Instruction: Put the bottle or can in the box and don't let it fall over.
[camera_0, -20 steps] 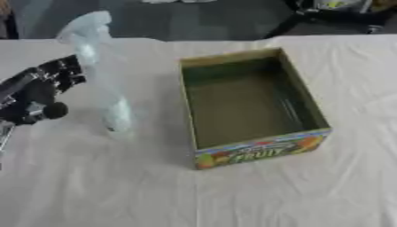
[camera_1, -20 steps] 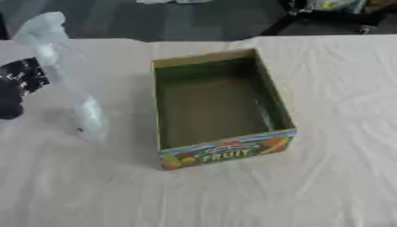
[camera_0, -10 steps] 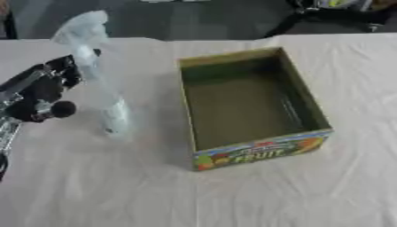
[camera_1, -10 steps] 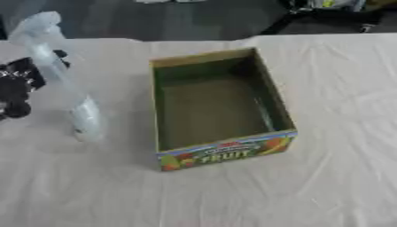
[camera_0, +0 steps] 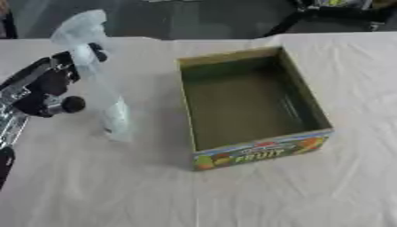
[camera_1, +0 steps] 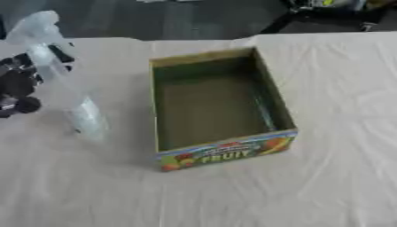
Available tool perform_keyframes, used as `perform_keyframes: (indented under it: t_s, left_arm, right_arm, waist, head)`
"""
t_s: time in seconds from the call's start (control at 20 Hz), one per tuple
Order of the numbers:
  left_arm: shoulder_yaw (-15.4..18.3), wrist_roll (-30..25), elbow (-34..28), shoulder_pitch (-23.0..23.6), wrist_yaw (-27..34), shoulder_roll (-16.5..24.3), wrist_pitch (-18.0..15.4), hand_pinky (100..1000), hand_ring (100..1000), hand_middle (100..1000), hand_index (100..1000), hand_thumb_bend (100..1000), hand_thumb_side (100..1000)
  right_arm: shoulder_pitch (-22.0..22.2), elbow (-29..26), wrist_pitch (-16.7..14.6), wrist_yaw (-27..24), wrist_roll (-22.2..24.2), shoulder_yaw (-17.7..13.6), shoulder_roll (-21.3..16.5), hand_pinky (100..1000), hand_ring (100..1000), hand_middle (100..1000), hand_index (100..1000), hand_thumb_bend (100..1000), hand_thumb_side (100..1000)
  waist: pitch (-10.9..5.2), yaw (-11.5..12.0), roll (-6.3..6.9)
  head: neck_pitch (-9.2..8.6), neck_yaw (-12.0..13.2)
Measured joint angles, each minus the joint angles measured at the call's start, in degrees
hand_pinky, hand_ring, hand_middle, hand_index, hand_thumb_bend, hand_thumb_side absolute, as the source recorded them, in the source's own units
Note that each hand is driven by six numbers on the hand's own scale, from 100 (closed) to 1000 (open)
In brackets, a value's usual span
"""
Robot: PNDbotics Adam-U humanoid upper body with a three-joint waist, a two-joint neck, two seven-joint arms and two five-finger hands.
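Here the left hand [camera_0: 43, 91] is open next to the upright clear spray bottle [camera_0: 97, 84] on the bench [camera_0: 256, 195]; the fruit box [camera_0: 252, 106] stands just beside.

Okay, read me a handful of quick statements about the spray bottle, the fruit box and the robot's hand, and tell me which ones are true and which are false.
1. The clear spray bottle stands upright on the table, outside the box. True.
2. The fruit box already holds a can. False: its inside is empty.
3. The left hand is at the bottle's upper part, on the bottle's left side. True.
4. The box lies tipped on its side. False: it sits open side up on the table.
5. The right hand is reaching into the box. False: no right hand shows in either view.
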Motion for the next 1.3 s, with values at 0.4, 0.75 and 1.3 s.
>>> perform_keyframes:
  t_s: [0.4, 0.75, 1.3]
  left_arm:
    - [-0.24, -0.37, 0.81, -0.85, 0.18, 0.00, 0.60, 1000, 1000, 1000, 856, 799, 449]
    - [-0.26, -0.70, 1.51, -1.77, 0.18, -0.46, 1.40, 1000, 1000, 1000, 851, 793, 445]
    - [-0.61, -1.82, 2.10, -2.81, 0.25, -0.96, 2.50, 1000, 1000, 1000, 823, 785, 442]
  right_arm:
    - [-0.35, 0.00, 0.36, 0.05, 0.20, 0.32, 0.00, 983, 1000, 1000, 974, 100, 470]
    - [-0.57, 0.00, 0.56, 0.12, 0.37, 0.59, 0.39, 983, 1000, 1000, 975, 100, 470]
    - [-1.03, 0.00, 0.79, 0.12, 0.58, 0.67, 0.40, 984, 1000, 1000, 976, 100, 470]
  waist:
    - [0.22, -0.10, 0.31]
    - [0.49, -0.40, 0.31]
    - [0.77, -0.67, 0.35]
  head:
    - [0.00, -0.07]
    - [-0.22, -0.06]
    - [-0.30, 0.14]
